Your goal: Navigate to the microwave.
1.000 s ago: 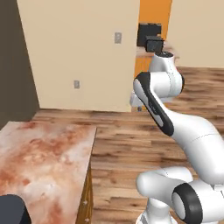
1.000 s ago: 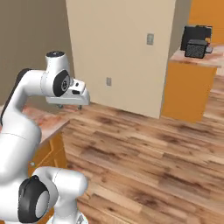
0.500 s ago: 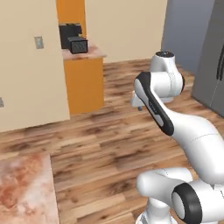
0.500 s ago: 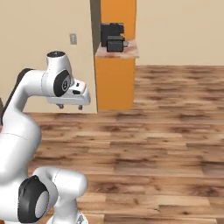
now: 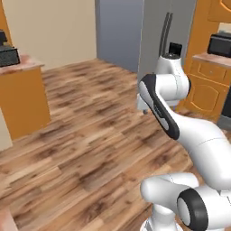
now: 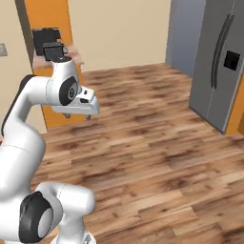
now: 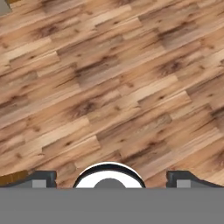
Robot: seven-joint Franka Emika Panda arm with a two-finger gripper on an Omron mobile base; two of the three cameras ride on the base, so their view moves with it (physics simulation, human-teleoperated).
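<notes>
Two fingertips (image 7: 43, 179) stand spread and empty, the gripper (image 6: 77, 116) tucked over bare wood floor (image 7: 112, 87) for driving, while the probable microwave (image 5: 221, 45), cropped, sits on the counter (image 5: 208, 57) beyond the refrigerator (image 5: 153, 27).

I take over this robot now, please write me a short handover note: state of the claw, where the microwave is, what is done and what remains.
Claw: open, holding nothing, pointing down at the wood floor.
Microwave: I cannot identify it for certain. A dark appliance sits on the orange cabinets just past the grey fridge. It is cut off by the picture edge, so I cannot tell if it is the one.
Done: the base stands on open floor, not at any counter.
Left: confirm the microwave and drive up to it.
</notes>
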